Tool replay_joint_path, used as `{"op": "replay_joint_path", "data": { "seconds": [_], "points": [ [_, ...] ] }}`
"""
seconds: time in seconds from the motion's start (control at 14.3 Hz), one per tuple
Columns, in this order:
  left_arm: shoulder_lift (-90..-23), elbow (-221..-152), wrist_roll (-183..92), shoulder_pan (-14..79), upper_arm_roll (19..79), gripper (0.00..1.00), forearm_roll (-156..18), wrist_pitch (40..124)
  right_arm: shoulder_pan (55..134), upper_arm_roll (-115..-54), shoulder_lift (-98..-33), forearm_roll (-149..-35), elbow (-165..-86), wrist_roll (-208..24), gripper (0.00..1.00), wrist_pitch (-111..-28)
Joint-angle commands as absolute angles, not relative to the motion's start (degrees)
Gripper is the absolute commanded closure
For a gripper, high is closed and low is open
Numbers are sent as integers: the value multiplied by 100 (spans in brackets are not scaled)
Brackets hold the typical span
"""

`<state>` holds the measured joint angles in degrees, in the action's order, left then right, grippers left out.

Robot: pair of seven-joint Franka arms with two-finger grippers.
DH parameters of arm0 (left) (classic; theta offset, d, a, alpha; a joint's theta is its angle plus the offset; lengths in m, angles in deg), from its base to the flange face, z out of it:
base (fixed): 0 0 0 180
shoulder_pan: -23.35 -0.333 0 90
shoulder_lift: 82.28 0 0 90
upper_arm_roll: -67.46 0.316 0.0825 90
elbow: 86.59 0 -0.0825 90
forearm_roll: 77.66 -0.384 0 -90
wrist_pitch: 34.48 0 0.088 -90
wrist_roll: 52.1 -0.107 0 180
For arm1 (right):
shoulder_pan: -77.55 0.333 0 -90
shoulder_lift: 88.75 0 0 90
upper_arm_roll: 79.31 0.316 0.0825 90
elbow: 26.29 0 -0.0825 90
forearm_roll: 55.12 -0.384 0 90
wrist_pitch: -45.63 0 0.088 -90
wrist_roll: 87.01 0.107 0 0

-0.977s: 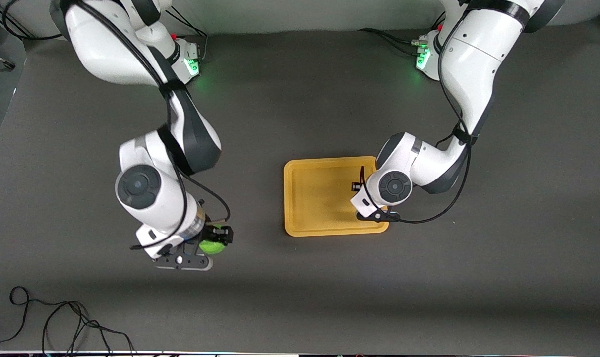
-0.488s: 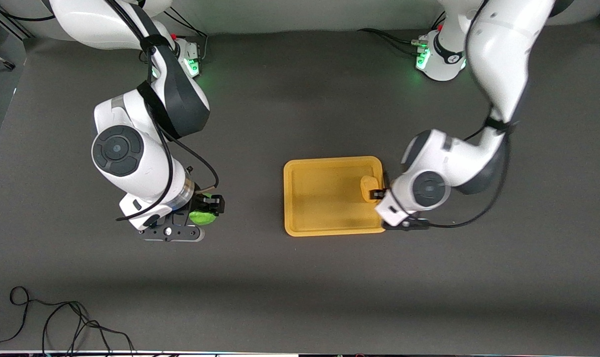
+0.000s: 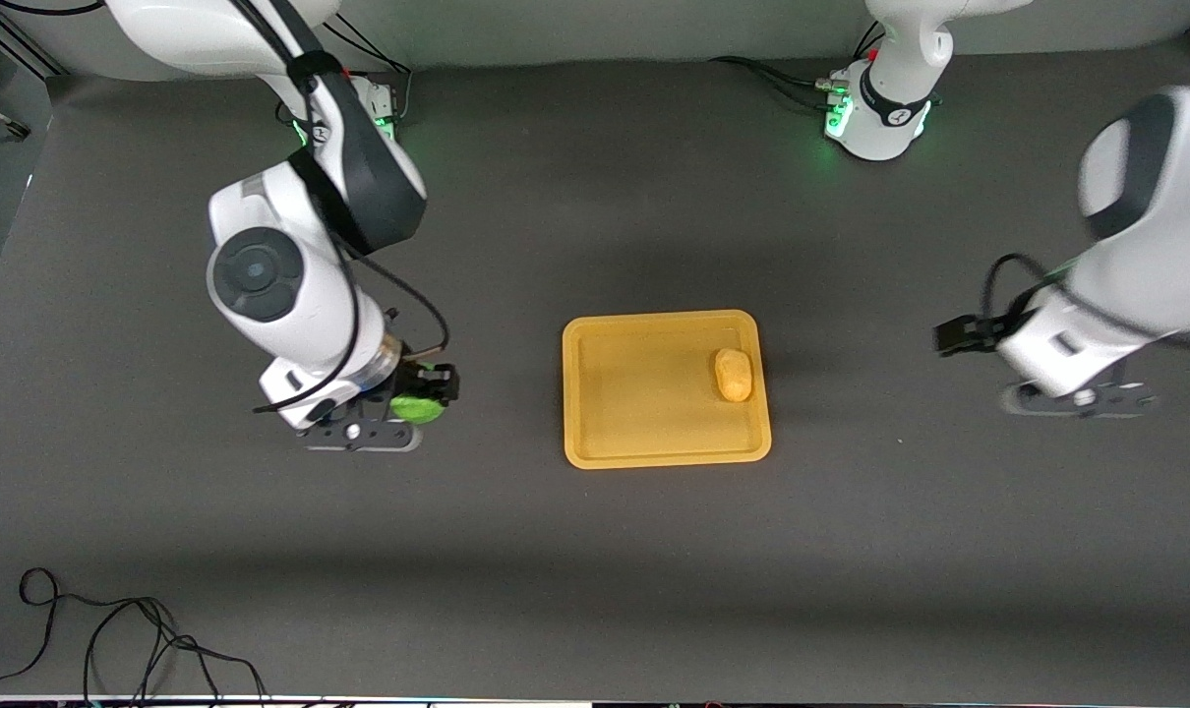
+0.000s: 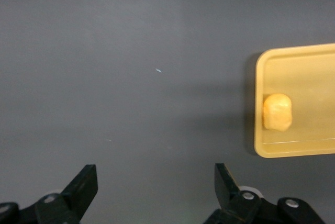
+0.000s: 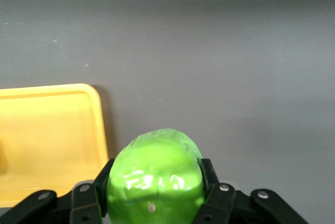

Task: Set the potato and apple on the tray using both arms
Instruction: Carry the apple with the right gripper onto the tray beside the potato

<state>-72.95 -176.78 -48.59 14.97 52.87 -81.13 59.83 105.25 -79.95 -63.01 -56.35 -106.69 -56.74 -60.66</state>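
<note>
Front view shows the tray [image 3: 644,433] lying flat on the table [image 3: 595,551], roughly midway between the two arms' ends. The potato [image 3: 734,375] lies inside the tray, close against the rim on the side toward the left arm's end of the table, with its long axis running nearer-to-farther from the front camera.

Over bare table off the tray's edge toward the right arm's end hangs the right gripper [image 3: 420,401], its fingers [image 5: 209,179] pinching the apple [image 3: 417,408] from both sides. In the right wrist view the apple [image 5: 156,177] fills the space between the black fingers, and a rounded corner of the tray [image 5: 52,140] shows past it, apart from the fruit.

Well apart from the tray, over bare table toward the left arm's end, is the left gripper [image 3: 959,334]. The left wrist view shows its fingers [image 4: 84,185] spread wide with nothing between them, dark table beneath, and the tray [image 4: 314,148] off to one side with the potato [image 4: 277,111] resting just inside its rim.

The apple is off the tray, held in the air beside it; the potato is on it.
</note>
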Motion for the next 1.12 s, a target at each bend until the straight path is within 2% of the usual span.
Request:
{"op": "replay_joint_path", "data": {
  "seconds": [0.0, 0.42, 0.7, 1.05],
  "points": [
    [-7541, -17808, -5821, 992, 5243, 0, -8135, 5974, 11242, -8036, -6161, -5627, -10803, -4740, 48, -6528],
    [-7612, -17932, -6457, 648, 5278, 0, -8126, 5904, 12402, -8054, -4754, -5600, -9038, -3095, 48, -6643],
    [-7656, -17835, -6370, 683, 5261, 0, -8047, 5913, 12773, -8062, -4157, -5285, -8685, -2830, 48, -6748],
    [-7735, -17826, -6387, 709, 5296, 0, -7951, 5930, 12843, -8062, -3286, -4871, -8684, -2803, 48, -7714]
  ]
}}
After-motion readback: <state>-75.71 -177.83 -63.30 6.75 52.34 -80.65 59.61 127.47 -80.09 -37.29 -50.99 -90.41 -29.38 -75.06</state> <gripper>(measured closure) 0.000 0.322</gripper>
